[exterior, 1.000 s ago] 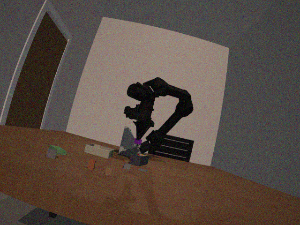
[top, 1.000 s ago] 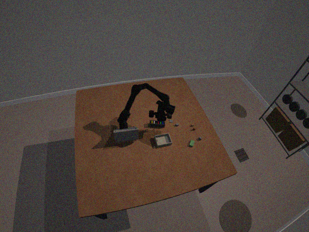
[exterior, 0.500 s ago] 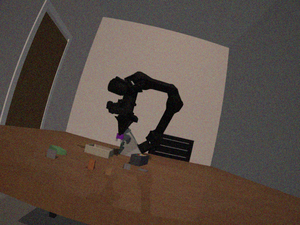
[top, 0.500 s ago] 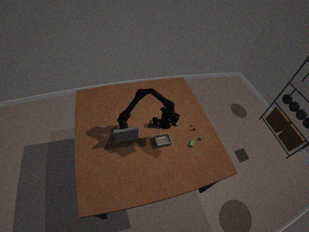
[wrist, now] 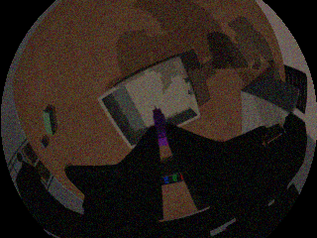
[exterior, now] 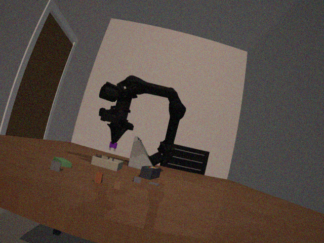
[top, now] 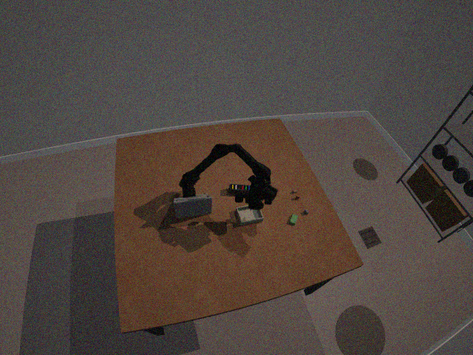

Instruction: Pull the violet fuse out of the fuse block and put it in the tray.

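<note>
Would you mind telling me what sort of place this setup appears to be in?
Probably a workshop-like room: a wooden table carries a fuse block and a tray, and a storage rack stands at the side.

Brown table (top: 198,282) carries tray (top: 249,215), fuse block (top: 239,187) (plus green block (top: 293,219)).

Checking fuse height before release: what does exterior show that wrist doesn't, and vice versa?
Exterior only: the violet fuse hangs in the air above the tray, not touching it, with the fuse block off to the side. Wrist only: the fuse lines up over the tray's interior. Both: the gripper is shut on the fuse, tray below.
</note>
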Available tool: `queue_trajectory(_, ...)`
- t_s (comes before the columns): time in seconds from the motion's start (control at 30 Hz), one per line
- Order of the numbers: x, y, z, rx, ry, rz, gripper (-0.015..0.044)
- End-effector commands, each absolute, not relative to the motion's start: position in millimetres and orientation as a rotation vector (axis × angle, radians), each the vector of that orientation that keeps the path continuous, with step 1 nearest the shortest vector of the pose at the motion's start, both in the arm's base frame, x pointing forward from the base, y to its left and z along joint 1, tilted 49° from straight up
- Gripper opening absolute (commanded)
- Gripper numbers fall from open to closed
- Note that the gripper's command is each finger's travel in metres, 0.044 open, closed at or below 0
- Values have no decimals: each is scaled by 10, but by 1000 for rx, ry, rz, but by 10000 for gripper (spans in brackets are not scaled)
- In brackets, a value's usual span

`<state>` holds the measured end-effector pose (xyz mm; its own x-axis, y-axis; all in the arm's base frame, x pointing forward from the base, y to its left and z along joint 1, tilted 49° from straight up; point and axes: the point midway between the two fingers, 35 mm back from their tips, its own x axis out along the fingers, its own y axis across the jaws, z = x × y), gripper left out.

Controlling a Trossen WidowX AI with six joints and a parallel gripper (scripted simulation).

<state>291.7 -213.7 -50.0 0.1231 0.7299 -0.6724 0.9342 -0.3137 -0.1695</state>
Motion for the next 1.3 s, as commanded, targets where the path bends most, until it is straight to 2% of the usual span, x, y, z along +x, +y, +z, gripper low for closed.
queue_trajectory(0.0, 2926, -2157, -526, 2098, 1628, -979, 0)
queue_trajectory(0.9, 2975, -1871, -788, 2099, 1628, -977, 0)
queue_trajectory(1.27, 2974, -1899, -778, 2089, 1629, -975, 289)
